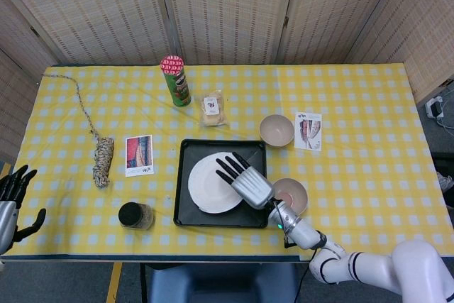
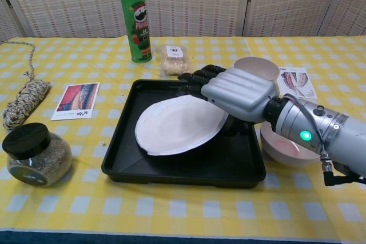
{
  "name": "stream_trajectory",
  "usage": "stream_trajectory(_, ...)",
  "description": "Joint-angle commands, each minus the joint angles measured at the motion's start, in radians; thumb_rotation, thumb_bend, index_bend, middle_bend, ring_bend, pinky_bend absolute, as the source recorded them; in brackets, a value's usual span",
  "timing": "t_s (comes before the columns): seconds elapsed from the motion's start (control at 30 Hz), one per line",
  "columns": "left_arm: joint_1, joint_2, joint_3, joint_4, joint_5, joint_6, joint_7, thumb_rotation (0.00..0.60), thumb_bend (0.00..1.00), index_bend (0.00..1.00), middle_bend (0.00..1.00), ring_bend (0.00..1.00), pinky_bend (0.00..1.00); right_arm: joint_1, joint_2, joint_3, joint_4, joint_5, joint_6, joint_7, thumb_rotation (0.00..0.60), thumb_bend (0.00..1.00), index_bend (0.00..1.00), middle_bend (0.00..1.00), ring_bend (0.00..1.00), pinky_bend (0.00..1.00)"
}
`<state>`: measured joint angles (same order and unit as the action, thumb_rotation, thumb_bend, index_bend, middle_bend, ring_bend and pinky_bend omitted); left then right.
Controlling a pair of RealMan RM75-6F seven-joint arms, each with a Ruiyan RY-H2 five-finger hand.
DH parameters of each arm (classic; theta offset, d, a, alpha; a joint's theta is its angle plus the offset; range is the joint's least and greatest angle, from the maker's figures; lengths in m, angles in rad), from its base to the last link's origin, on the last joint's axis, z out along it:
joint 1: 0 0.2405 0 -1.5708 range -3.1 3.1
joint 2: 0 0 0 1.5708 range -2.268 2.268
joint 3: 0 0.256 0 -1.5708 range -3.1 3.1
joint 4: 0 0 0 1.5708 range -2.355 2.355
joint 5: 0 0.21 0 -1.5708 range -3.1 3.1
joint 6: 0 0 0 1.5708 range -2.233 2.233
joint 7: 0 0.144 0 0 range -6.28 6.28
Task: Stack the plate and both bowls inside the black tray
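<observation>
Releasing the plate at its right rim, the right hand opens over the tray, fingers spread on top. Thin, light, bendable, I'd judge. Left hand idles, fingers apart.

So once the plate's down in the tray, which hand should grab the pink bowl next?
The right hand. It is over the black tray, releasing the plate, and the pink bowl sits just beside the tray's right edge. The left hand hangs at the table's far left edge, well away from it.
</observation>
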<state>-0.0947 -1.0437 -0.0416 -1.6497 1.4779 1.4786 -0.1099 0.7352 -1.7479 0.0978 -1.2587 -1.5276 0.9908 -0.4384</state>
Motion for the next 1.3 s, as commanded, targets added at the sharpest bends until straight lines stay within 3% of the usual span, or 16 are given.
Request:
stream_trajectory(0.03,0.002,-0.001,-0.001,0.001,0.0,0.002,-0.002,0.6,0.47,0.0,0.0,0.0,0.0,-0.003,0.04,0.001,-0.068,0.032,-0.022,-0.035,0.6,0.36,0.0,0.0,0.0,0.0)
stream_trajectory(0.2,-0.004,0.0,-0.002,0.005,-0.011,-0.02,-0.006,0.6,0.47,0.0,0.0,0.0,0.0,0.003,0.112,0.023,-0.174,0.113,-0.08,-0.069,0.6,0.28,0.0,0.0,0.0,0.0)
stream_trajectory(0.43,-0.011,-0.002,-0.003,0.007,-0.019,-0.037,0.001,0.6,0.47,0.0,0.0,0.0,0.0,-0.009,0.246,0.024,-0.341,0.206,-0.114,-0.086,0.6,0.26,0.0,0.0,0.0,0.0)
stream_trajectory(0.7,-0.018,-0.004,0.002,-0.001,-0.01,-0.052,0.014,0.6,0.47,0.0,0.0,0.0,0.0,0.018,0.32,0.036,-0.414,0.322,-0.192,-0.04,0.6,0.25,0.0,0.0,0.0,0.0)
stream_trajectory(0.83,-0.009,0.0,0.001,0.001,-0.004,-0.033,0.004,0.6,0.47,0.0,0.0,0.0,0.0,-0.035,0.379,0.006,-0.467,0.184,-0.096,0.056,0.6,0.24,0.01,0.0,0.0,0.0)
stream_trajectory(1.0,-0.006,0.001,0.001,0.007,-0.006,-0.031,-0.002,0.6,0.47,0.0,0.0,0.0,0.0,-0.15,0.414,-0.12,-0.369,-0.132,0.15,0.27,0.6,0.24,0.29,0.0,0.0,0.0)
stream_trajectory(1.17,-0.007,-0.01,-0.002,0.009,-0.006,-0.024,0.028,0.6,0.47,0.0,0.0,0.0,0.0,-0.235,0.441,-0.199,-0.269,-0.252,0.311,0.361,0.6,0.24,0.41,0.0,0.0,0.0)
stream_trajectory(1.3,-0.01,-0.012,0.005,0.0,0.002,-0.035,0.027,0.6,0.47,0.0,0.0,0.0,0.0,-0.294,0.434,-0.239,-0.211,-0.276,0.377,0.41,0.6,0.24,0.44,0.0,0.0,0.0)
